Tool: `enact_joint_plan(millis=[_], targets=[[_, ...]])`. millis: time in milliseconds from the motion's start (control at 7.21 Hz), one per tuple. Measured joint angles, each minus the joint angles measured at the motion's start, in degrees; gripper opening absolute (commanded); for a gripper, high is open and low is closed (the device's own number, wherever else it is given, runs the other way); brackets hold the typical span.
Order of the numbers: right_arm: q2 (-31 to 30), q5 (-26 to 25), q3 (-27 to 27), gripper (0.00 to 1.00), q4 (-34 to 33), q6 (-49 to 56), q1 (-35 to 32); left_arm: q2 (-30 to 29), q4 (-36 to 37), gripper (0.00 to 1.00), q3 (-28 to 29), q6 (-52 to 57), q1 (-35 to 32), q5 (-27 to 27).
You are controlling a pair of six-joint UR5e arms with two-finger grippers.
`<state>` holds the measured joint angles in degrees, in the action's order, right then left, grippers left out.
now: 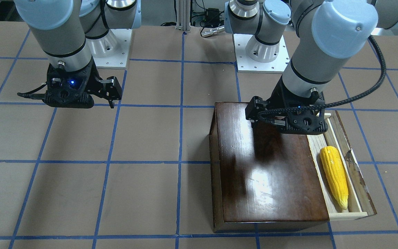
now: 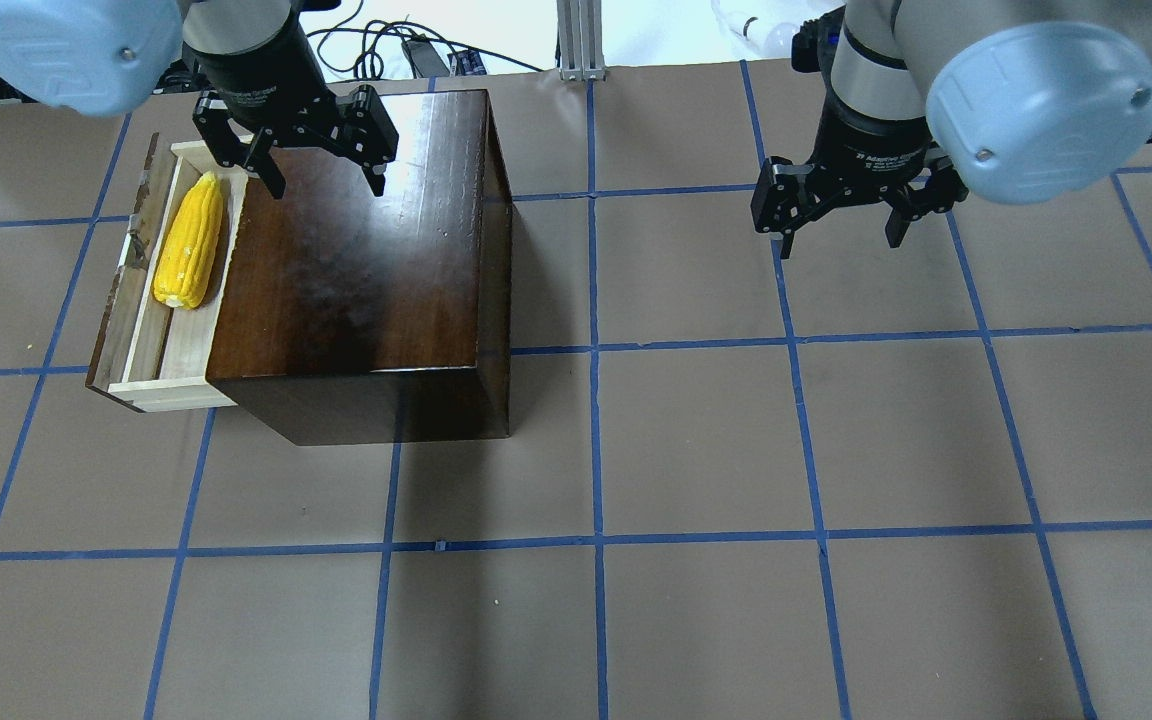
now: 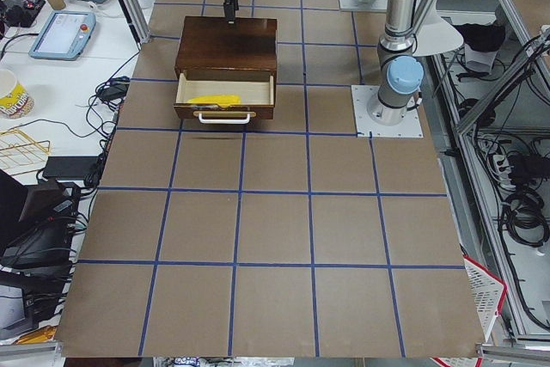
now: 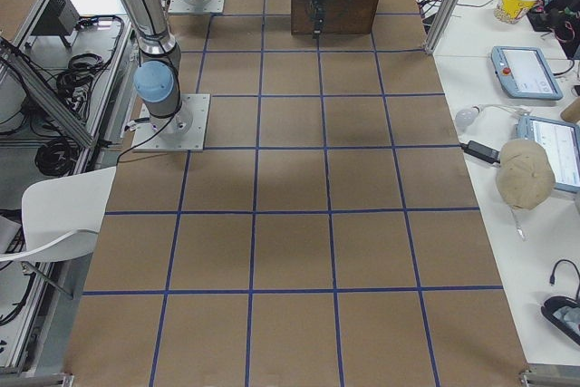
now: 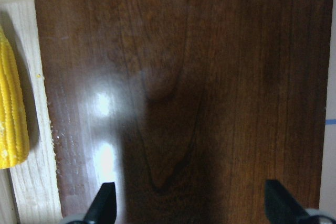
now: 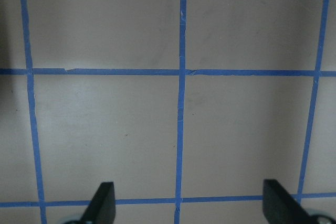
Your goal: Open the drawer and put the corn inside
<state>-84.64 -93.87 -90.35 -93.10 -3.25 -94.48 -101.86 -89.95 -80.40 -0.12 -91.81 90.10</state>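
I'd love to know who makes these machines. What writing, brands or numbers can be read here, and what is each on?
"Adaptive Gripper", as far as it reads: small white print on the black collar above the right gripper; the rest is blurred.
Similar white print above the left gripper: too blurred to read.
Coloured print on the paper cup: too small to read.

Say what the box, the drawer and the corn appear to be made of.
Box: dark wood, glossy varnish; grain and glare show. Drawer: pale unfinished wood inside, matte, grain visible. Corn: probably moulded plastic or rubber; uniform bright yellow, slight sheen, so likely a toy.
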Motion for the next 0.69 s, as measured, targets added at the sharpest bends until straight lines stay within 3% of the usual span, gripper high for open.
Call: enact_joint_plan(millis=[277, 694], targets=[[0.00, 0.00, 0.00, 1.00, 0.00, 0.00, 0.00, 3.96, 0.10, 1.00, -4.62, -0.05, -0.02, 0.10], [0.00, 0.00, 0.00, 1.00, -0.04, 0.00, 0.00, 5.96, 0.13, 1.00, -6.52, -0.06, 0.19, 0.05]])
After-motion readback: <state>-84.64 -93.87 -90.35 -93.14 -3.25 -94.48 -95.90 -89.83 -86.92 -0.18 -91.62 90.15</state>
